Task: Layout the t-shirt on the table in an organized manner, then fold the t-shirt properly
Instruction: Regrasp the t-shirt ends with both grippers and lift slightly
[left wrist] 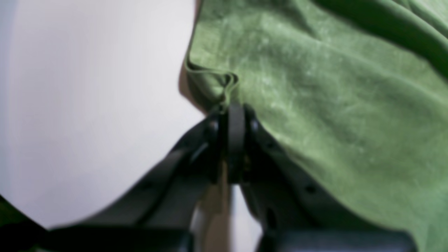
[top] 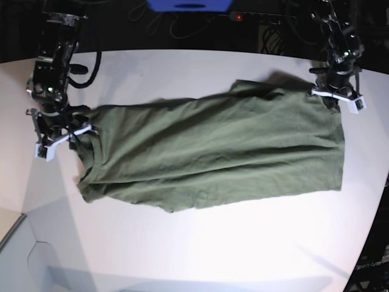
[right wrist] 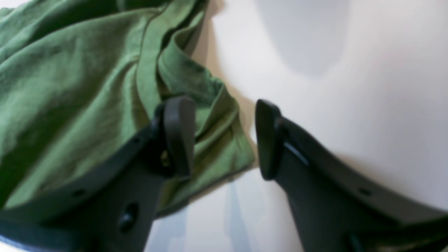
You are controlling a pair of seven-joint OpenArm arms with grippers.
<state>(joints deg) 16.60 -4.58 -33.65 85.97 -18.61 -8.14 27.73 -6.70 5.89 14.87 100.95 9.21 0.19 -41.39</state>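
The olive-green t-shirt (top: 213, 152) lies spread lengthwise across the white table (top: 213, 243), wrinkled, with its neck end toward the view's left. My left gripper (top: 334, 94) is at the shirt's far right corner. In the left wrist view that gripper (left wrist: 235, 115) is shut, with a folded edge of the t-shirt (left wrist: 332, 87) pinched at its tips. My right gripper (top: 64, 135) is at the shirt's left end. In the right wrist view it (right wrist: 224, 140) stands open, with a bunched fold of the t-shirt (right wrist: 70, 87) lying between its fingers and one finger (right wrist: 178, 136) over the cloth.
A blue object (top: 188, 5), cables and a power strip with a red light (top: 238, 16) sit beyond the table's back edge. The tabletop curves away at the right (top: 371, 201), and its edge cuts in at the front left corner (top: 18, 225).
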